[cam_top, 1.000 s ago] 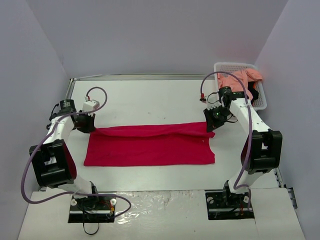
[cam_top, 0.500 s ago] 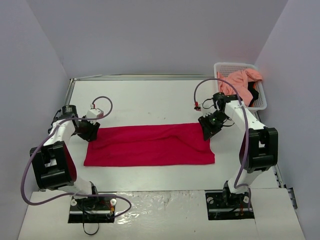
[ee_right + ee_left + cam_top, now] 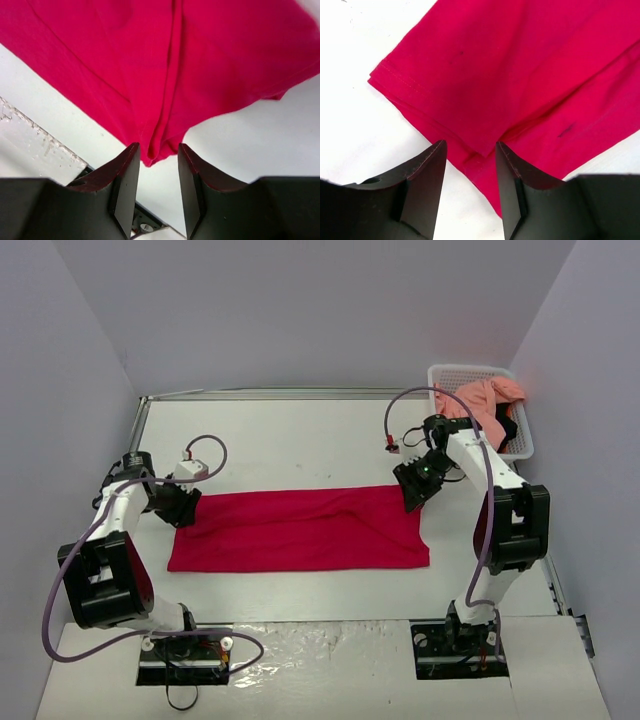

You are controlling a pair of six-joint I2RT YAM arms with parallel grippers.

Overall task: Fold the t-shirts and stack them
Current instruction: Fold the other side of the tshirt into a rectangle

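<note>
The left gripper (image 3: 470, 150) and right gripper (image 3: 154, 150) have let go and stand spread; the red t-shirt (image 3: 300, 532) lies flat.

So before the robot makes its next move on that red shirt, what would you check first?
1. Left fingers apart, not pinching cloth: ok.
2. Right fingers apart, with the shirt's corner loose between them: ok.
3. Red t-shirt lying as a long folded strip on the table: ok.
4. Strip smooth: not ok, a crease runs in from its right end.
5. Pink t-shirt folded: not ok, it lies crumpled in the basket with a black garment.
6. Anything more hidden under that pile: cannot tell.
</note>
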